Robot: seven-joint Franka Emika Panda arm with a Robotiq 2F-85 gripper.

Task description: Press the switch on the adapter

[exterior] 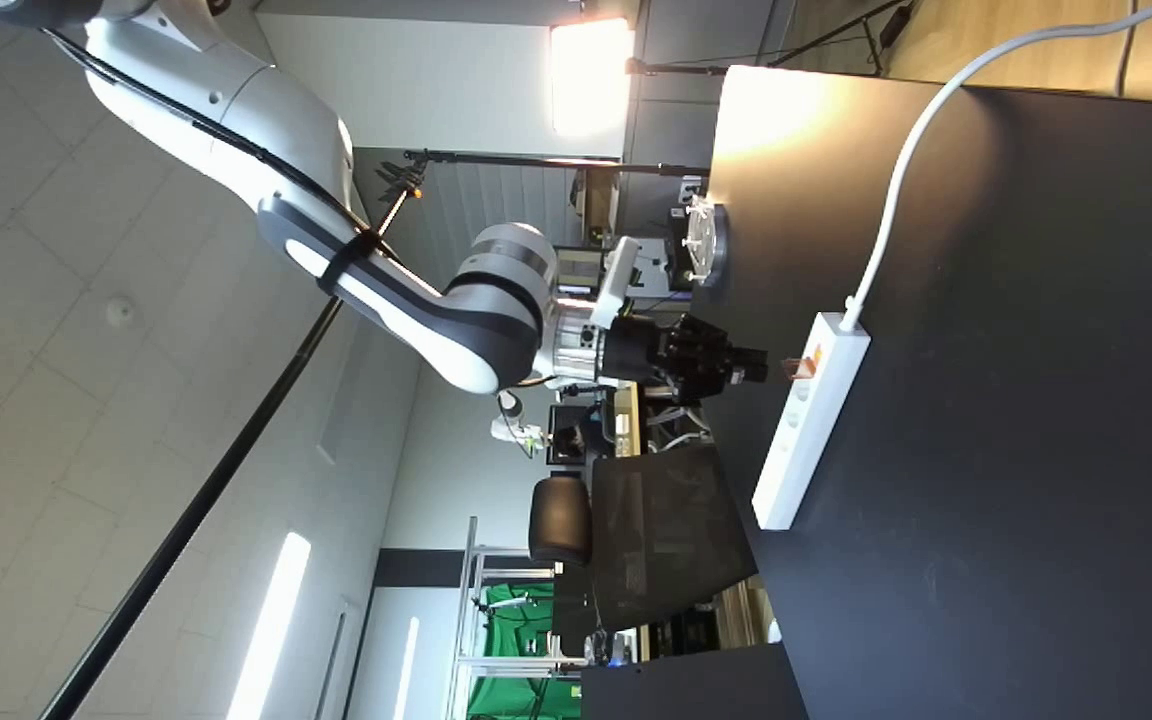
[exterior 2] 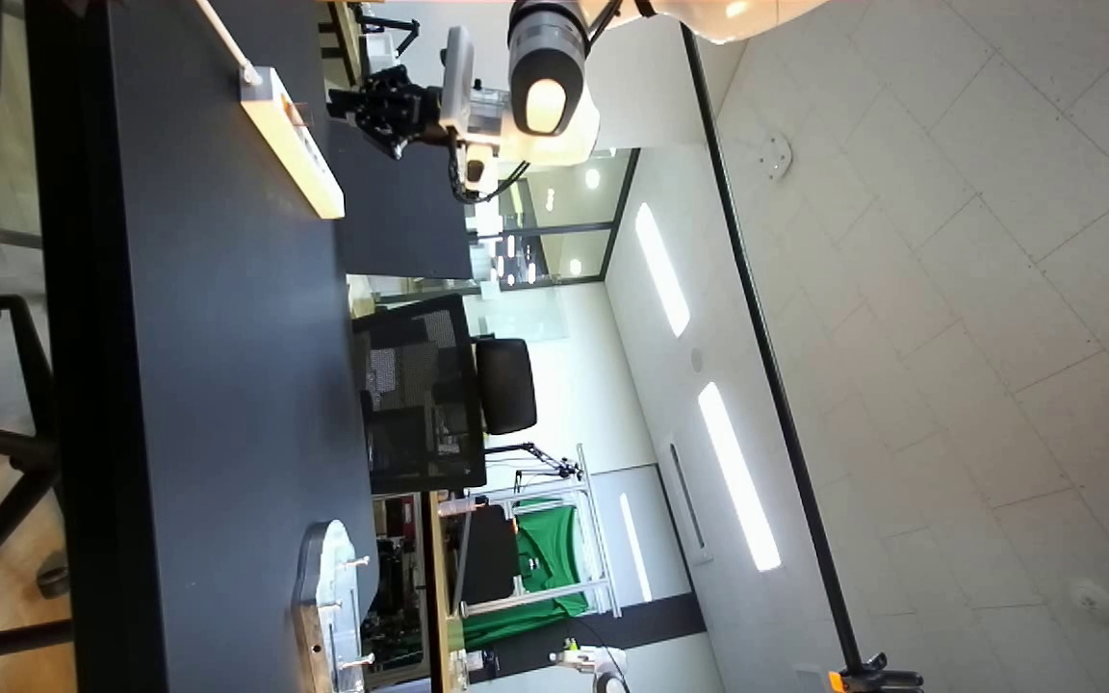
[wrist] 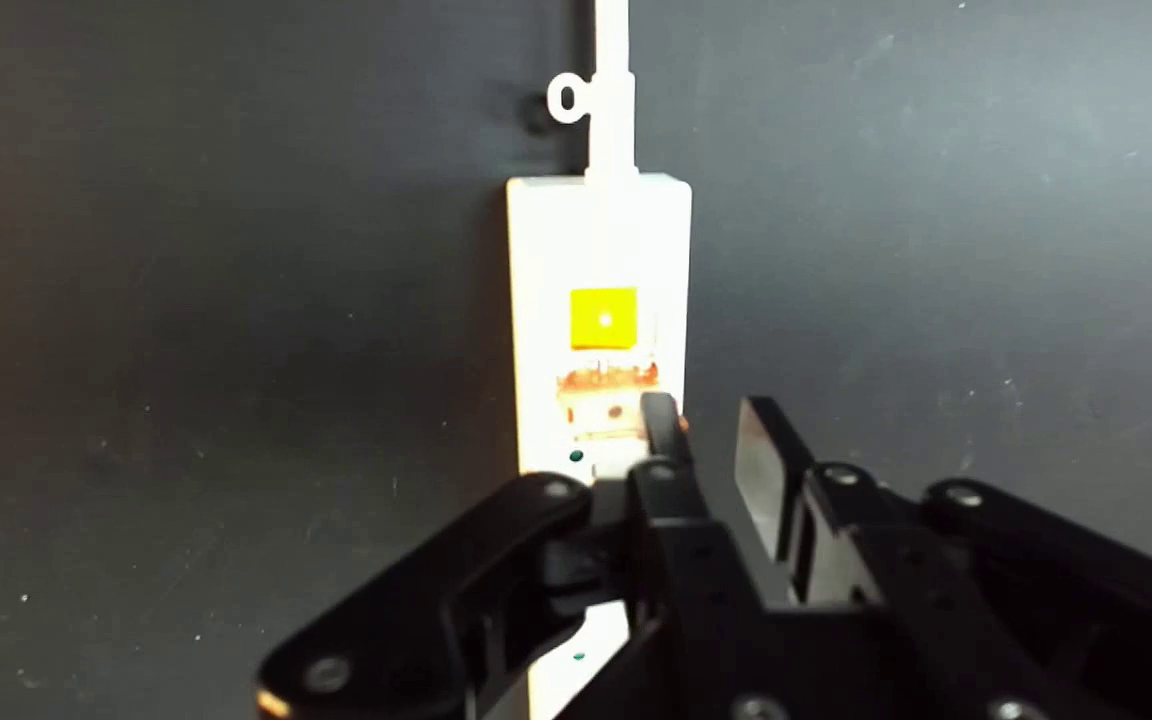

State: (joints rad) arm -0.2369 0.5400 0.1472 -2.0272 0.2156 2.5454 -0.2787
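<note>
The adapter (exterior: 798, 440) is a long white power strip lying on the dark table. It also shows in an exterior view (exterior 2: 299, 154) and in the wrist view (wrist: 544, 300). Its yellow-orange switch (wrist: 604, 318) is near the cable end. A translucent orange flap (exterior: 800, 369) stands up beside the switch. My gripper (wrist: 708, 408) is partly open, with a gap between its fingers and nothing in it. In the wrist view its left finger overlaps the flap's edge, and its body hides part of the strip. In both exterior views the gripper (exterior: 754, 366) (exterior 2: 335, 103) is above the strip, apart from it.
A white cable (exterior: 898, 190) runs from the strip's end across the dark table (exterior: 1016, 450). A clear plate with white pegs (exterior 2: 338, 597) on a dark base stands farther along the table. An office chair (exterior 2: 420, 395) is beyond the table edge.
</note>
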